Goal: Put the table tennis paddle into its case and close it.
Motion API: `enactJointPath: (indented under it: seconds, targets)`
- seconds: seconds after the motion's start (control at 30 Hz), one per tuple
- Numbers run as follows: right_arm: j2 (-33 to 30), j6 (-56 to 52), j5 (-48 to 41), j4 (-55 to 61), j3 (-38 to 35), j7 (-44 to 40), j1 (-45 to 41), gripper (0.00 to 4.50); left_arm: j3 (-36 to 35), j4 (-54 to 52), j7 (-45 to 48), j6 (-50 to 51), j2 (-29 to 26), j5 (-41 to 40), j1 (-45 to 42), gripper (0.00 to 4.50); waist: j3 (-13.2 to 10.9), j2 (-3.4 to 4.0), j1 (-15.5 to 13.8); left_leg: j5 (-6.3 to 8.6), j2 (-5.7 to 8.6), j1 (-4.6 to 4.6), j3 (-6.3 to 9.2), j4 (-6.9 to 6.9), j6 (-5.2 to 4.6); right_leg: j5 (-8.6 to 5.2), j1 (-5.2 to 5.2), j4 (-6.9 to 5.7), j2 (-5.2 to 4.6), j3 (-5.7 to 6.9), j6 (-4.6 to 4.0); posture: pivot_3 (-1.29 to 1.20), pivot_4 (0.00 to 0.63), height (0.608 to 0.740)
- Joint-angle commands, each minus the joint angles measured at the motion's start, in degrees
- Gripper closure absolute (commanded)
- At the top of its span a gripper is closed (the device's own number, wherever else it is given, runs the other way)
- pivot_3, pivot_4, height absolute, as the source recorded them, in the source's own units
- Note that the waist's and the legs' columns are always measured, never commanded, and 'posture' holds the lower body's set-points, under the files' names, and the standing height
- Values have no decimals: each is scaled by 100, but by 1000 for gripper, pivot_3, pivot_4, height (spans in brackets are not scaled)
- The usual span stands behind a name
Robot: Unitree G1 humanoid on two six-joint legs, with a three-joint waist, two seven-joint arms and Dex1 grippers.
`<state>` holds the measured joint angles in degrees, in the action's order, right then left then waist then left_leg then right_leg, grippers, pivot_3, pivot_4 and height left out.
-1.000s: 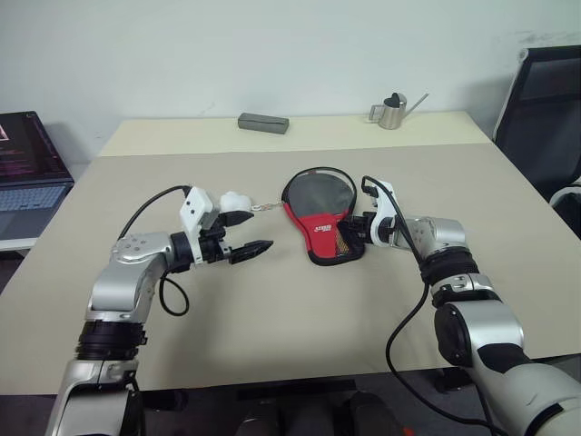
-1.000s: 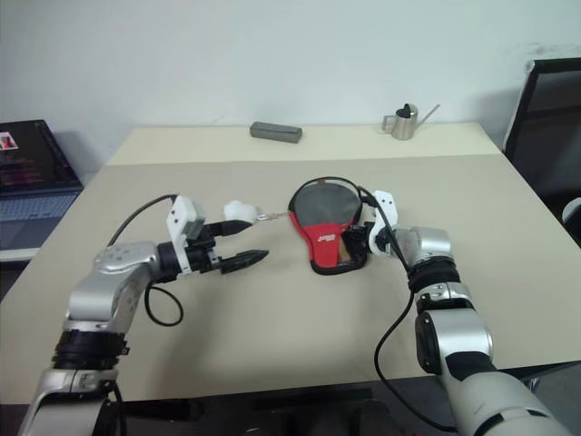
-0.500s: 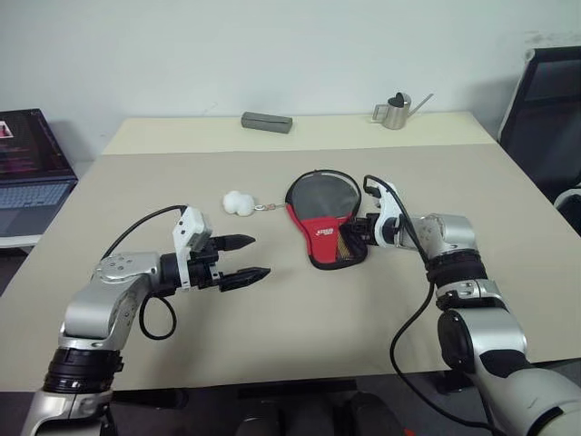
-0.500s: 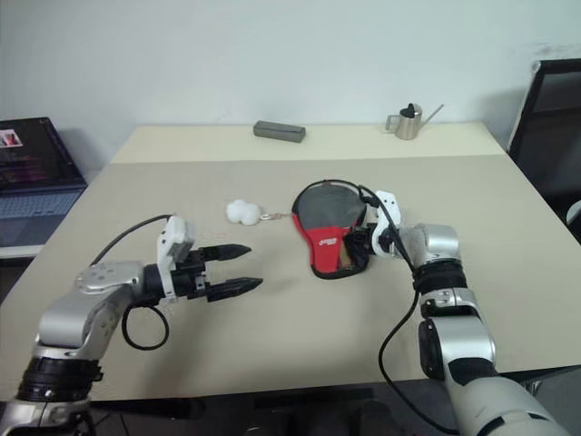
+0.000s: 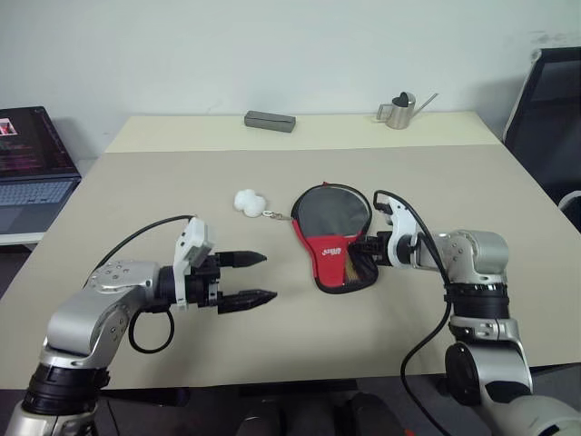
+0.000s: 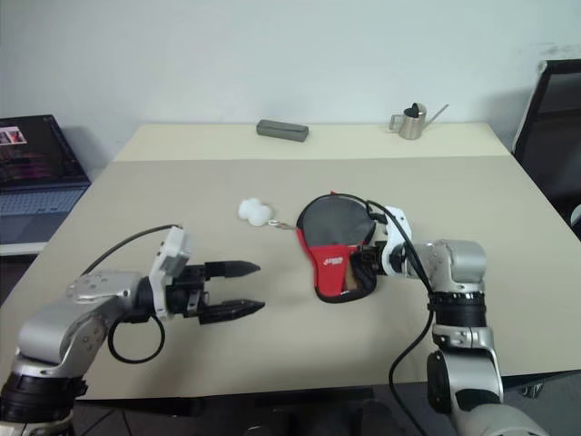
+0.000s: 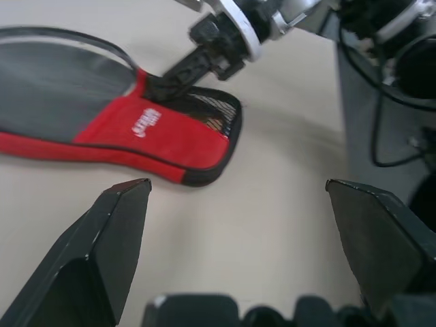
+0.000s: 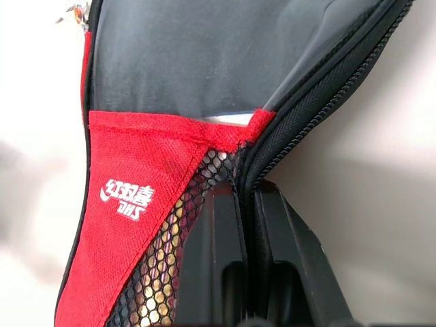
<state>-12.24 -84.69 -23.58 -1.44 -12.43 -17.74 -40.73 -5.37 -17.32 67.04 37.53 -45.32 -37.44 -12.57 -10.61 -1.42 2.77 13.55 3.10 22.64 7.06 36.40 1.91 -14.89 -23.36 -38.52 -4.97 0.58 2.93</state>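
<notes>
**Right claw pinches the case edge while the left claw hangs spread over the tabletop**

Nearest the camera, in the lower left of the head view, the left claw [image 5: 249, 278] hangs just above the tabletop [image 5: 300, 336] with its two black fingers spread wide and nothing between them, their tips aimed toward the middle of the frame. It is well apart from the case.

In the lower right of centre, the right claw [image 5: 366, 247] has its fingers pressed together on the zipper edge of the case [image 5: 331, 232], at the handle end. The right wrist view shows the black zipper strip caught between the two fingers, beside the mesh pocket and the red panel with its white logo.

The case lies flat at the middle of the tabletop, round end pointing away from the camera. Through the mesh, something striped tan and red shows, probably the handle of the table tennis paddle [image 8: 167, 269], though the view is too close to be sure. The zipper gapes along the side near the claw.

Just to the left of the round end lies a small white fluffy charm [image 5: 247, 201], joined to the case by a short chain.

Farther back, a grey rectangular box [image 5: 270, 121] sits at centre top, a small metal watering can [image 5: 397, 112] to its right. A laptop [image 5: 32, 173] stands at the left edge, a black chair [image 5: 549, 118] at the right edge.
</notes>
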Motion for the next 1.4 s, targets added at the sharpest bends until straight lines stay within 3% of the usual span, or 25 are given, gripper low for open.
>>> enactJointPath:
  seconds: [0.03,0.33,0.87,1.13,1.4]
  targets:
    - [100,-678,-135,665,-191,119,302,4473,-71,-409,77,51,-151,-198,99,0,0,0,-9,0,-1,0,0,-2,0,0,0,2,0,0,0,0,150,740]
    - [-267,-781,-1505,2075,-274,737,1791,4473,-2,-657,183,94,-267,-389,313,0,5,3,-106,0,-3,-4,2,-32,-1,-1,14,47,0,10,1,0,150,740]
    - [-967,-733,-5777,2773,-549,3556,3246,4473,182,-913,619,108,-489,-570,543,0,8,2,-111,11,-5,3,-10,-37,-19,-9,17,65,-4,9,11,0,150,740]
    - [-2706,1336,-8584,2750,798,5394,3740,4473,154,-872,688,-1,-538,-523,692,0,9,1,-105,15,-8,3,-31,-35,-26,-11,22,71,-5,6,14,0,150,740]
    - [-3319,2430,-8942,2801,1715,5558,3475,4473,143,-784,693,-135,-546,-447,729,0,12,-4,-106,15,-20,1,-50,-35,-27,-11,22,73,3,3,13,0,150,740]
